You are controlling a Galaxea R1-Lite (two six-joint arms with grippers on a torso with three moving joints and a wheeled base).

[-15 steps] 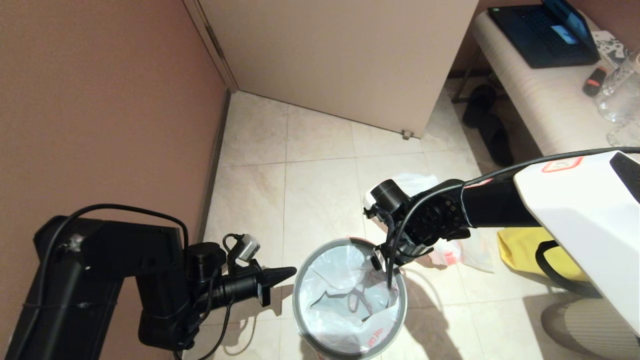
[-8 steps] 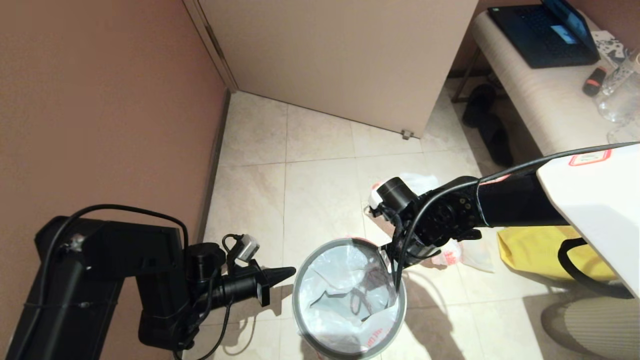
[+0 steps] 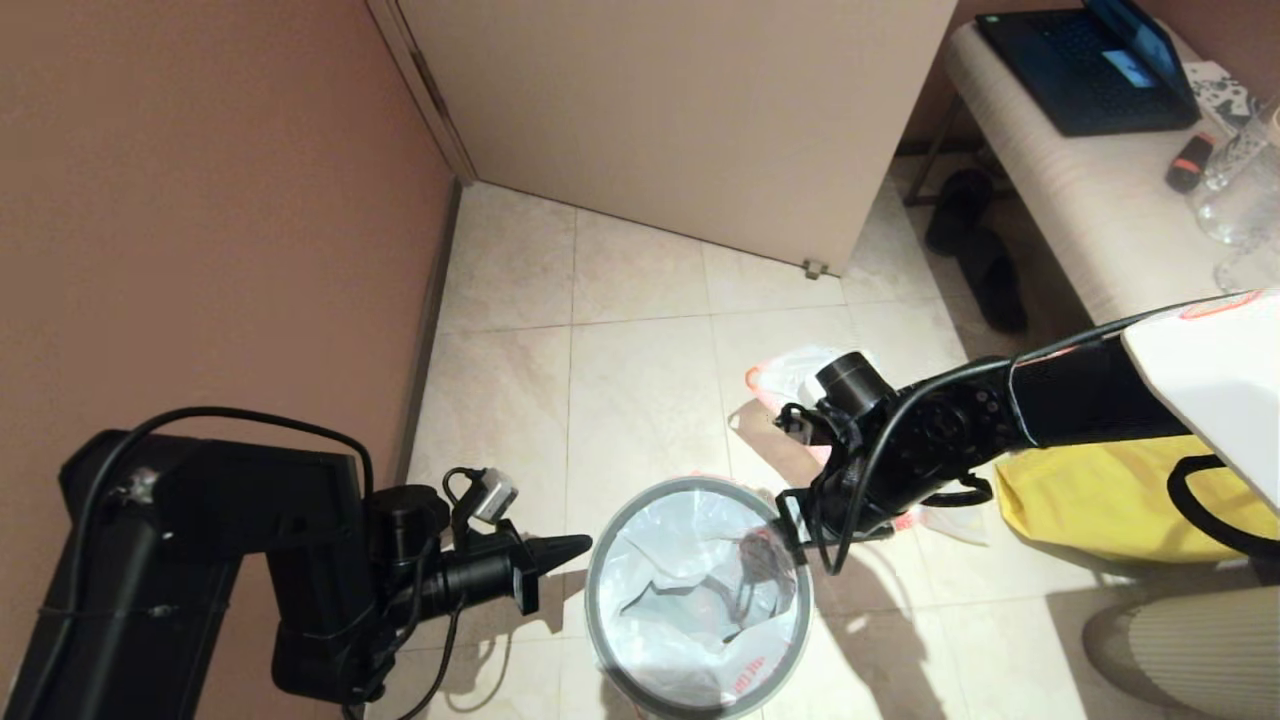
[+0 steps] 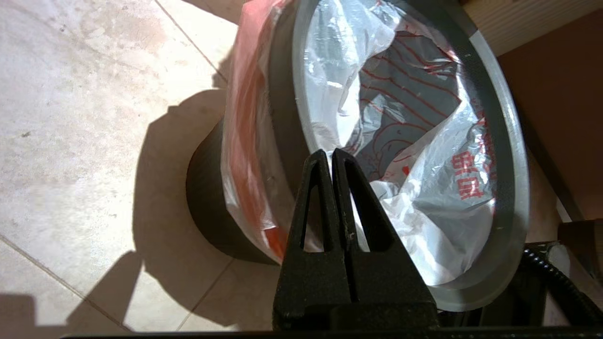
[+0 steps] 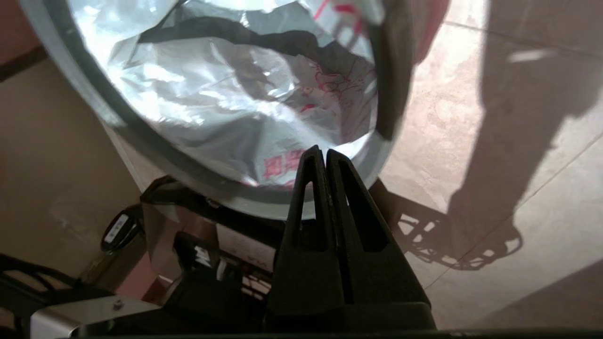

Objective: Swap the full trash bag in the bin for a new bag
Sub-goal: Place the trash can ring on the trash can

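The new bag (image 3: 690,600) lines the bin (image 3: 698,592) at the frame's lower centre, hoop (image 3: 600,560) pinning its pink band: crinkled, translucent, red drawing inside. The full bag (image 3: 790,372) lies on the floor behind. The right tool (image 3: 800,535), shut and empty, hangs over the rim; the left tool (image 3: 575,546), shut, points at it, likely steadying.

A pale tiled floor (image 3: 640,380) carries the black bin (image 3: 698,597), a lumpy full trash bag (image 3: 790,372) behind it, a yellow tote (image 3: 1080,505) to the right and dark slippers (image 3: 975,245) near a bench.
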